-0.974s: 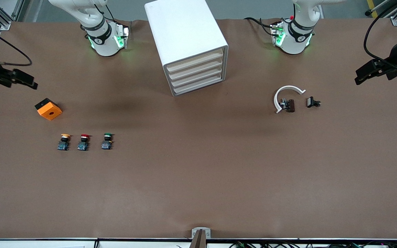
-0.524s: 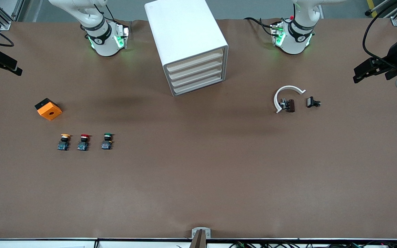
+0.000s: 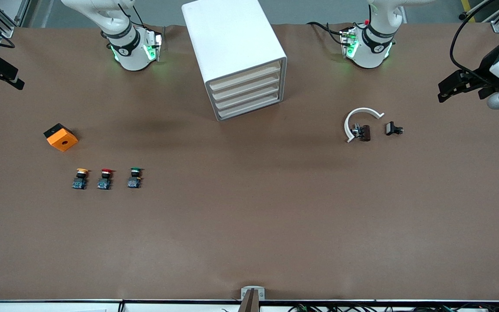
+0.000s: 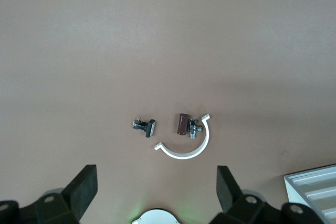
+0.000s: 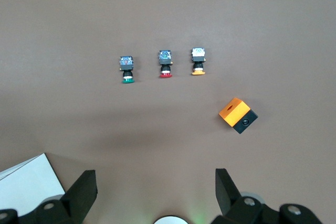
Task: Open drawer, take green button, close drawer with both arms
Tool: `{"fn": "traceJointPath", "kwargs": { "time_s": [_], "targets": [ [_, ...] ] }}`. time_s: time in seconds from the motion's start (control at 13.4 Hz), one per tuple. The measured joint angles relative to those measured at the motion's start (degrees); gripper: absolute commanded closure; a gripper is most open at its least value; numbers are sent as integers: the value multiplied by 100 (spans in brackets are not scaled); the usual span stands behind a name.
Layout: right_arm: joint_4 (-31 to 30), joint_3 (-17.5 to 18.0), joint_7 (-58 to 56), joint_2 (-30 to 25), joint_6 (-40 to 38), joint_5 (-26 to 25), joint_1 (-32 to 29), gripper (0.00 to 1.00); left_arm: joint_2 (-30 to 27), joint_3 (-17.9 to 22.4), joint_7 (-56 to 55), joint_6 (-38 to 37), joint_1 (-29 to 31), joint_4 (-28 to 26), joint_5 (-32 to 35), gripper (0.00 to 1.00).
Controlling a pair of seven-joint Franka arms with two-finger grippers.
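The white cabinet [image 3: 236,52] stands between the arm bases, with four cream drawer fronts, all shut; the lower two drawers [image 3: 247,101] are alike. The green-capped button [image 3: 134,177] stands on the table nearer the front camera, toward the right arm's end; it also shows in the right wrist view [image 5: 126,69]. My right gripper [image 3: 9,78] hangs open and empty over the table edge at the right arm's end, its fingers [image 5: 79,190] wide apart. My left gripper [image 3: 448,89] hangs open and empty over the left arm's end, its fingers [image 4: 81,190] wide apart.
A red-capped button [image 3: 105,178] and a yellow-capped button [image 3: 80,178] stand in a row beside the green one. An orange box [image 3: 60,137] lies near them. A white curved clamp [image 3: 360,119], a brown piece [image 3: 364,132] and a small black part [image 3: 393,128] lie toward the left arm's end.
My right gripper has drawn back toward the table edge at its end. My left gripper has shifted slightly toward the cabinet side. Nothing on the table has moved.
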Motion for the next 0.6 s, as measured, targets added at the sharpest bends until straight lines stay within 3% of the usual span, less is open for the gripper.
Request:
{"fn": "traceJointPath", "kwargs": {
  "time_s": [0.6],
  "targets": [
    [33, 11, 0, 132, 98, 0, 24, 0, -1, 64, 0, -10, 187, 133, 2, 0]
  ]
}}
